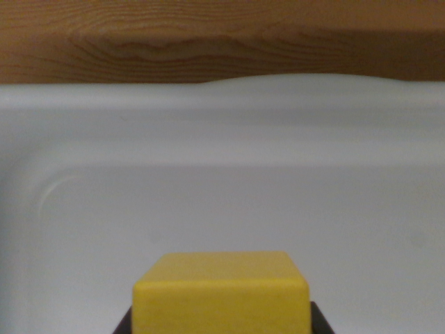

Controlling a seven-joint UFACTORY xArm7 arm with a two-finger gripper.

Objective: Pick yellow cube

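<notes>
Wrist view shows you the yellow cube (221, 292) pinched between dark hand (221, 327) fingers (124, 325), above a white tray (222, 139).

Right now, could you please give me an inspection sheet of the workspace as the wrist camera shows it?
Surface: white tray with a raised, rounded rim, bare floor; it rests on a wooden surface seen beyond the far rim.
Job's things: yellow cube at bottom centre of the wrist view, upright, partly cut off by the picture's edge.
Clutter: nothing seen.
Grippers: claw shows only as dark tips on either side of the cube; they grip it.
Cables: nothing seen.
Surroundings: only wood grain behind the tray.
</notes>
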